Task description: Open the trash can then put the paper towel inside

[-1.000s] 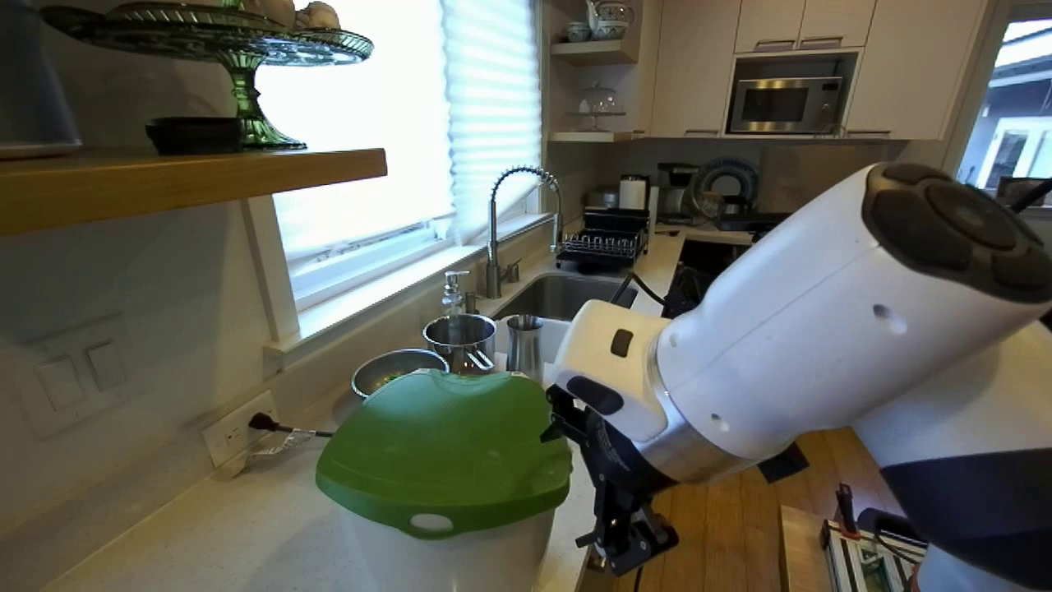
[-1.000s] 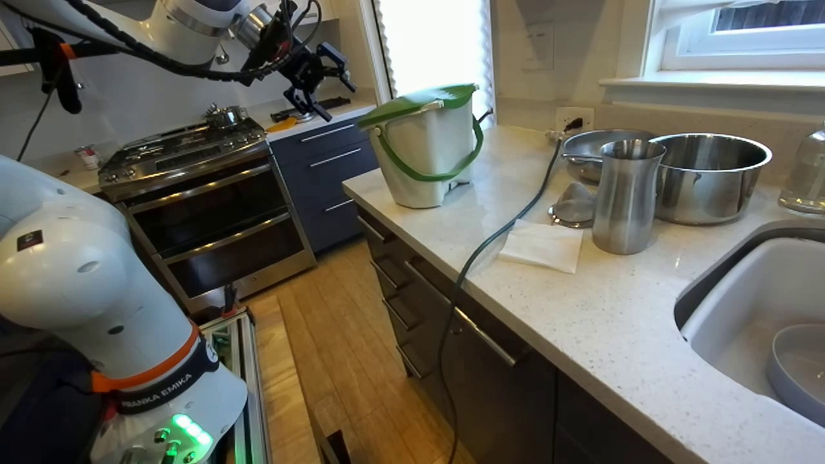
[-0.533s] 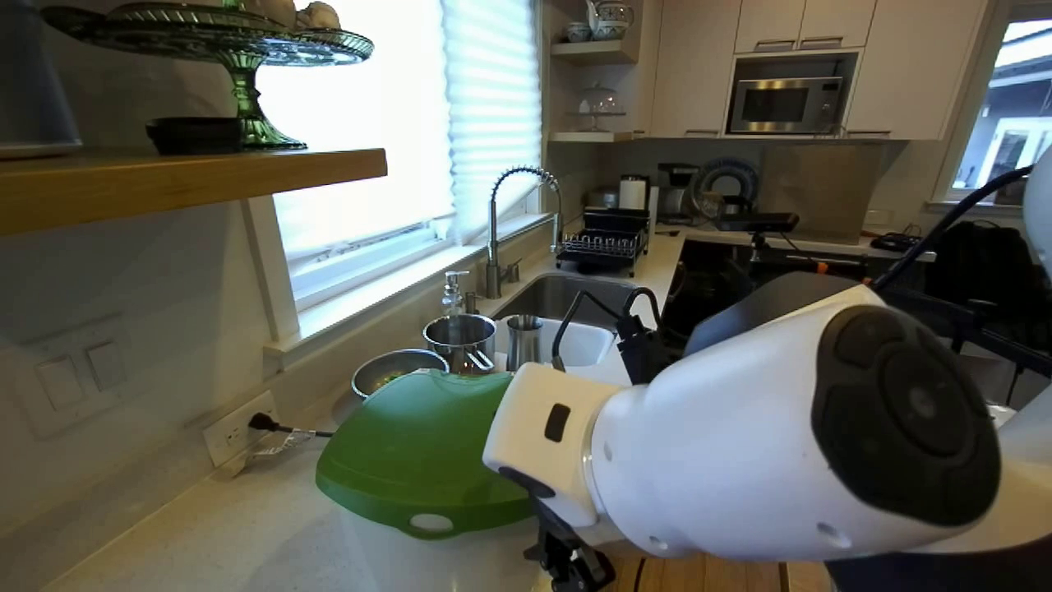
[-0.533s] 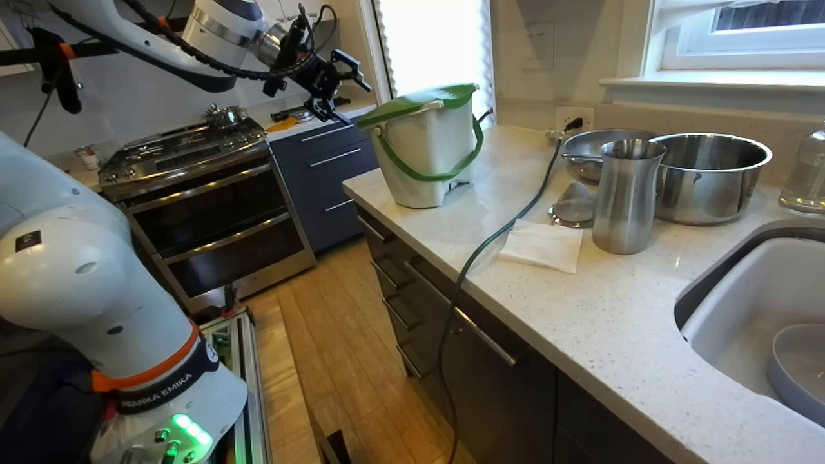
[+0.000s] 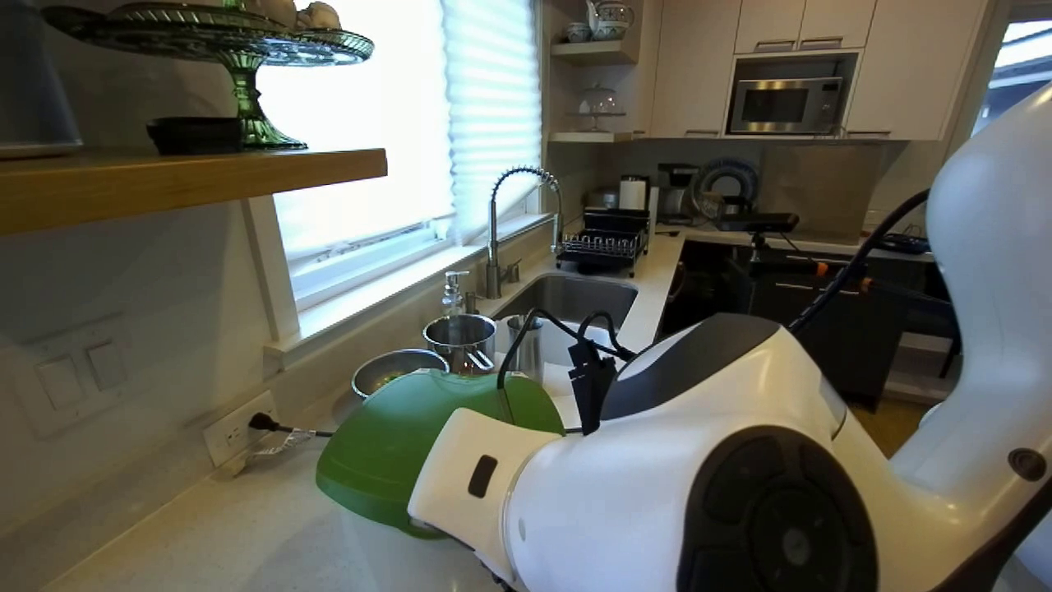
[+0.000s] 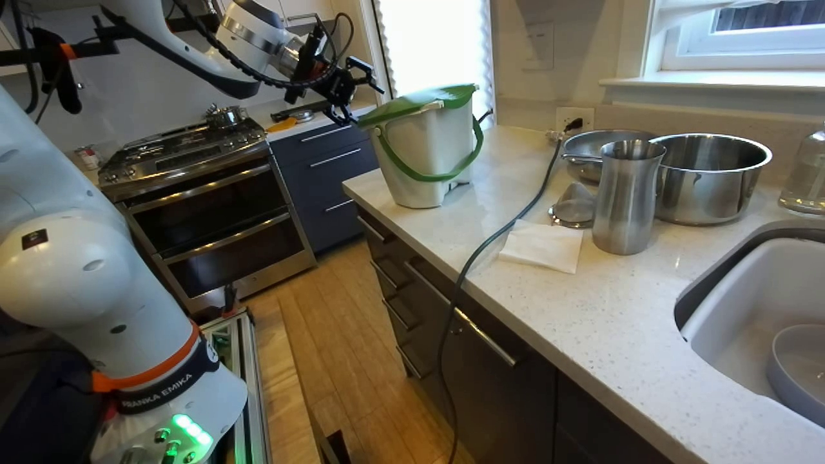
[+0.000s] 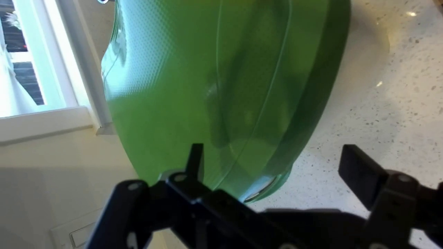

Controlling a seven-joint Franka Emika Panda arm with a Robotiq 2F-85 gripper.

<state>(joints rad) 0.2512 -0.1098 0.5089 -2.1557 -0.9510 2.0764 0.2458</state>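
The trash can (image 6: 419, 154) is a cream bin with a green lid (image 5: 386, 460), standing upright on the counter. Its lid is shut; the green carry handle hangs down its side. My gripper (image 6: 366, 107) is open and empty at the lid's edge, on the stove side. In the wrist view, the gripper (image 7: 273, 152) has one finger over the green lid (image 7: 193, 86) and the other over bare counter, with the lid's front tab between them. I cannot tell if it touches. The paper towel (image 6: 543, 245) is a white folded sheet flat on the counter; it is out of the wrist view.
A steel cup (image 6: 625, 200), a pot (image 6: 709, 183), a bowl (image 6: 596, 145) and a small strainer (image 6: 573, 206) stand near the paper towel. A dark cord (image 6: 496, 235) crosses the counter between bin and towel. A sink (image 6: 728, 309) and wooden shelf (image 5: 189, 185) are nearby.
The arm has moved toward the trash can. The open gripper has come from beside the bin to the lid's edge. The lid and paper towel have not moved.
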